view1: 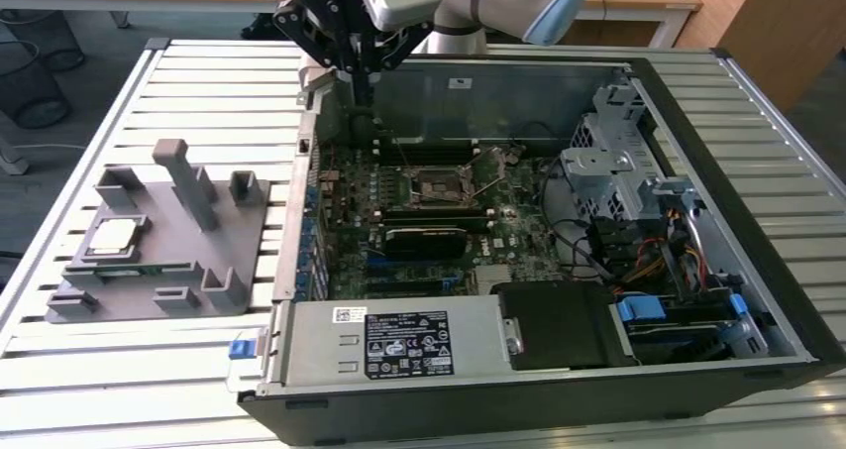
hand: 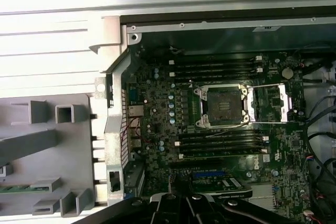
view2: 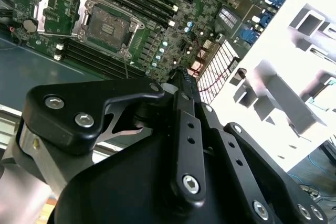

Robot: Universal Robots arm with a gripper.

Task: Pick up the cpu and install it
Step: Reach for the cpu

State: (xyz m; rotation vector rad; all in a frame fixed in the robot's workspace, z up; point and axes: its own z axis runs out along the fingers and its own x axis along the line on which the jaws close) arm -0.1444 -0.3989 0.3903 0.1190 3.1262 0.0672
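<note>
We see one cpu (view1: 113, 236), a flat square with no long axis. It lies metal top up on the one grey holder (view1: 198, 271), which sits on the slatted tabletop (view1: 133, 380) at the exterior view's left, well apart from the one open computer case (view1: 767, 221). The single arm (view1: 529, 3) hangs over the case's side nearest the holder, its jaws pointing straight down and pressed together on nothing. In the first wrist view, one socket (hand: 223, 106) on the motherboard (hand: 157, 129) has its frame swung open.
</note>
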